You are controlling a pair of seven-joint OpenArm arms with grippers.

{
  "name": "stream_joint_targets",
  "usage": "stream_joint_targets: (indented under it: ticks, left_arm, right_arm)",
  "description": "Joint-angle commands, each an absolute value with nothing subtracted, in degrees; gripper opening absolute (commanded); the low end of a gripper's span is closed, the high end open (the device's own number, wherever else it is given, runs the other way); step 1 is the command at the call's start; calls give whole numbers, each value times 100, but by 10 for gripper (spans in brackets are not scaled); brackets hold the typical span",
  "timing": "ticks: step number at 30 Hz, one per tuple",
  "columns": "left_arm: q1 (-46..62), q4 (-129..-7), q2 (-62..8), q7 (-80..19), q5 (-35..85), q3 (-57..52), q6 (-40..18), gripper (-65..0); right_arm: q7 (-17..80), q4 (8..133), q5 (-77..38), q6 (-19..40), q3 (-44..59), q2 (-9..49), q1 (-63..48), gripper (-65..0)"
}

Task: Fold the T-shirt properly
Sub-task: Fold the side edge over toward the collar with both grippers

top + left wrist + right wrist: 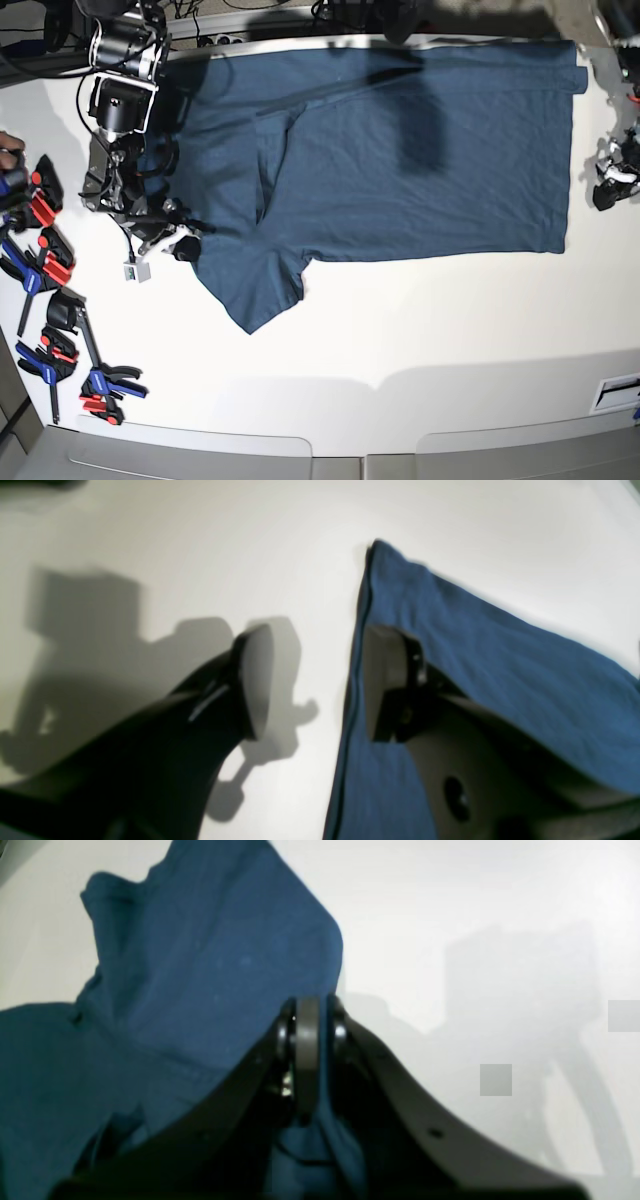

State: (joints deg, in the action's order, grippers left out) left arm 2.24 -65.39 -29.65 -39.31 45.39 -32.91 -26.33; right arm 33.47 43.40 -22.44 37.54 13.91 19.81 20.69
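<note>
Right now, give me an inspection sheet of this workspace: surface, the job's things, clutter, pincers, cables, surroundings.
Surface: white table, bare in front of the cloth.
Job's things: T-shirt spread along the far edge, partly folded at the sleeve end, one sleeve sticking out toward the front.
Clutter: red-and-blue clamps at the table's side edge.
Pincers: right pincer shut on the T-shirt; left pincer open, one finger over the T-shirt's edge, the other over bare table.
Cables: dark cables behind the far edge; one thin cable at the right arm.
Surroundings: nothing else seen clearly.
</note>
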Motion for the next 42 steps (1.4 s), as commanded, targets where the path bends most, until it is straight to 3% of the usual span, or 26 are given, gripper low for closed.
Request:
stream_joint_targets:
  ticks: [1, 11, 20, 22, 25, 34, 42]
  left_arm:
    - [-12, -6309, -3138, -3850, 4665, -3201, -2751, -381]
    - [-1772, -3730, -3210, -3590, 4654, -1684, -2871, -381]
    - [-2078, -3538, -3129, -3605, 4458, -1153, -2873, -381]
    - [-2078, -3538, -3133, -3592, 4313, -1153, -2873, -423]
    - [-2078, -3538, -3166, -3590, 4311, -1153, -2875, -650]
    - [-2073, -3942, -3457, -4091, 5253, -1164, -3699, -650]
    - [-1704, -4930, -3894, -4613, 5778, -1219, -3863, -650]
  right_arm:
    - [3428, 4379, -2147, 3732, 1385, 2047, 2154, -650]
    - [3430, 4379, -2145, 3732, 1385, 2047, 2154, -650]
    - [3433, 4379, -2147, 3732, 1385, 2047, 2152, -650]
    - [3441, 4379, -2161, 3730, 1385, 2047, 2154, -650]
    - [3570, 4381, -2473, 3739, 1387, 2062, 2158, -650]
    - [4445, 5098, -3096, 4000, 1457, 2078, 2126, -650]
    - [5343, 6598, -4104, 4000, 2292, 2075, 1428, -650]
